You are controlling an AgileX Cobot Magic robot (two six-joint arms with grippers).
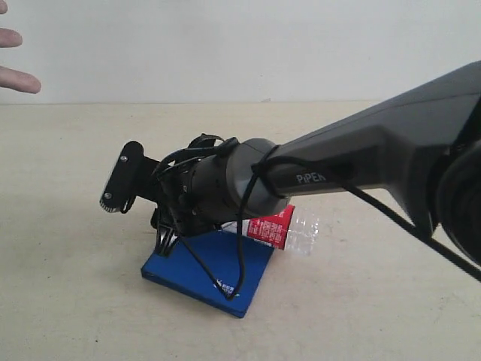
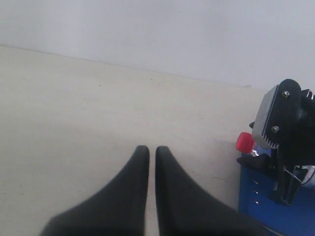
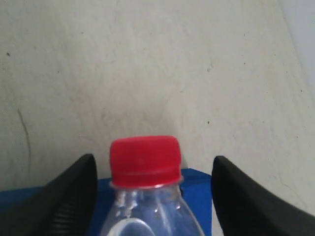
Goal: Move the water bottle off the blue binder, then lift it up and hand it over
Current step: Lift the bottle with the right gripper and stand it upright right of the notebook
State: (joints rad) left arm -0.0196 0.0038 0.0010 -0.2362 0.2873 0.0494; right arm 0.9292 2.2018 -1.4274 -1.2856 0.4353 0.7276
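While the right jaws stand wide, one dark finger (image 3: 66, 196) lies to each side of the water bottle (image 3: 144, 162) at its red cap, with a clear gap on both sides, so nothing is gripped. The bottle lies on its side on the blue binder (image 3: 197, 181). In the exterior view its cap end is hidden behind the wrist of the right arm (image 1: 361, 165), while its red label and clear base point toward three o'clock, the base reaching past the binder's edge on that side. The binder lies flat on the pale worktop (image 1: 75, 301), at about six o'clock in that view, under the wrist. The left jaws are drawn together to a thin slit, their fingers (image 2: 125, 196) holding nothing, with bare worktop beyond them. The red cap and the binder's riveted edge show well apart from them, beside the finned camera block (image 2: 275, 118) on the right wrist. A person's hand (image 1: 15, 68) shows at the edge of the exterior view at ten o'clock, fingers stretched out, well apart from the binder and the arm.
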